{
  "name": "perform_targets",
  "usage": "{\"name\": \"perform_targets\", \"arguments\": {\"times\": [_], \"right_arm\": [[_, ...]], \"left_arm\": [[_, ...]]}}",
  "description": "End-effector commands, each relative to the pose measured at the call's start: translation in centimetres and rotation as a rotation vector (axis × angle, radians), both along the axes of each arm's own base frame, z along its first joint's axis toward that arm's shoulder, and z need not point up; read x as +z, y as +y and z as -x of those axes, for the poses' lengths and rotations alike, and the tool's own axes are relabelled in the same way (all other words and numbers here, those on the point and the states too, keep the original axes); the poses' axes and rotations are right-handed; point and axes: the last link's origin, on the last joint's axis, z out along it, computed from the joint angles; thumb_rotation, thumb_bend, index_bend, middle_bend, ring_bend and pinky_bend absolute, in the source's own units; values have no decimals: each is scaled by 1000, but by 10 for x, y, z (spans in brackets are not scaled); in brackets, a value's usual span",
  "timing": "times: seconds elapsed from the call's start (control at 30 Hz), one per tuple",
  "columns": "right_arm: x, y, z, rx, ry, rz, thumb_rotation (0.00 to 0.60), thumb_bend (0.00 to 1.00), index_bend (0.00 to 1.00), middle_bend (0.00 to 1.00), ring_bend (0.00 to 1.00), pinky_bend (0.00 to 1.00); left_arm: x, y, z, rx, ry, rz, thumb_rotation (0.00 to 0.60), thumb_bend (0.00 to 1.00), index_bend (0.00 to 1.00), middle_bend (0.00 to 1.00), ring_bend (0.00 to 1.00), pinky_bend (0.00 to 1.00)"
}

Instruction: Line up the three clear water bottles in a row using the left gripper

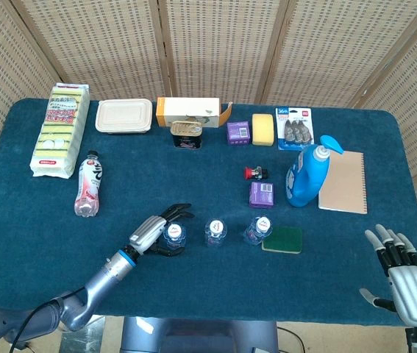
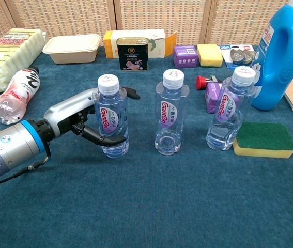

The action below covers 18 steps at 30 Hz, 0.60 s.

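Left hand has fingers spread around the leftmost clear plastic water bottle – open, not clamped. Middle clear bottle and right clear bottle stand in line beside it. Head view only: right hand open, fingers spread, at table's near edge.

bright even light, sharp focus, faint shadows.

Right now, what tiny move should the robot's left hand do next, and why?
Probably draw the left hand back, away from the left bottle. Its fingers are spread around that bottle rather than squeezing it, and the bottle stands upright on the table, about level with the middle bottle and the right bottle. The row looks done, so letting go cleanly seems best.
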Motion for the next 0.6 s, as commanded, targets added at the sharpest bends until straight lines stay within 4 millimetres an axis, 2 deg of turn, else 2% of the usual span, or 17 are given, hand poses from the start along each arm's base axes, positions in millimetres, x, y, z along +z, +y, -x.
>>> {"name": "perform_targets", "arguments": {"times": [0.03,0.2,0.4,0.6], "right_arm": [[0,0,0,1,0,-1,600,0,0,0,0,0],[0,0,0,0,1,-1,600,0,0,0,0,0],[0,1,-1,3,2,-3,600,0,0,0,0,0],[-2,2,-2,9,7,-9,600,0,0,0,0,0]], "left_arm": [[1,0,0,0,-3,5,600,260,17,0,0,253],[6,0,1,-3,-16,8,600,247,0,0,0,242],[20,-4,2,-16,-43,-2,600,227,0,0,0,209],[53,-7,6,-38,-52,-35,600,214,0,0,0,169]]}}
